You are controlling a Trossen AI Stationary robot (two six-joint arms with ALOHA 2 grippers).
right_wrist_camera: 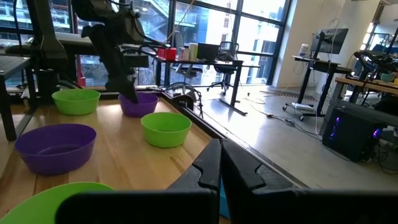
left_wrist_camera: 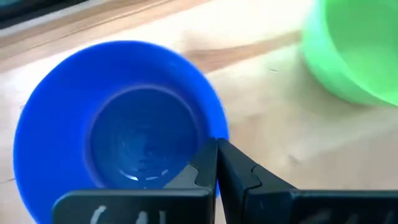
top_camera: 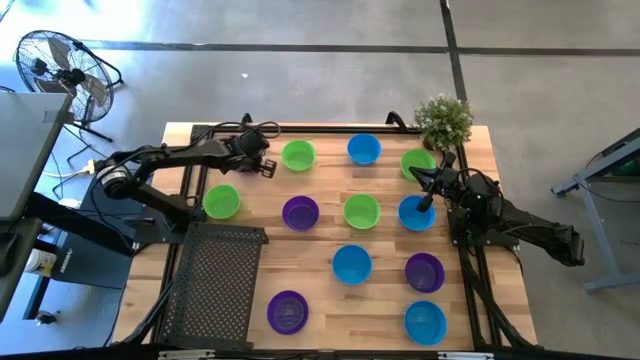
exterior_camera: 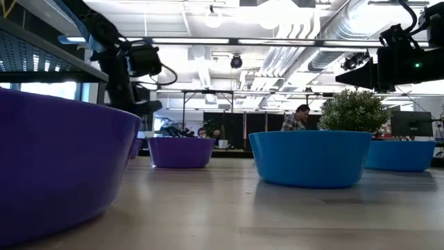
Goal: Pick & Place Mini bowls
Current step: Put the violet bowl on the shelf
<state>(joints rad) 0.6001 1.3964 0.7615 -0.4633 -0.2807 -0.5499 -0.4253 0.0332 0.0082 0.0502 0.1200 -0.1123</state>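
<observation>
Wooden bench (top_camera: 320,250), bowls scattered; I keep both closed, empty tools, left tool (top_camera: 262,166) upper left, right tool (top_camera: 425,200), and must open before descending on a rim.

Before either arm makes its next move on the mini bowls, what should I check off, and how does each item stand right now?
1. Left gripper open for a grasp: not ok, shut.
2. Left gripper empty: ok, fingers meet with nothing between them, over the rim of the bowl beneath it.
3. Right gripper open for a grasp: not ok, shut and empty.
4. Right gripper over a bowl: ok, above the green bowl's edge.
5. Bowls upright and unstacked: ok.
6. Potted plant clear of the right arm: cannot tell, it stands close.
</observation>
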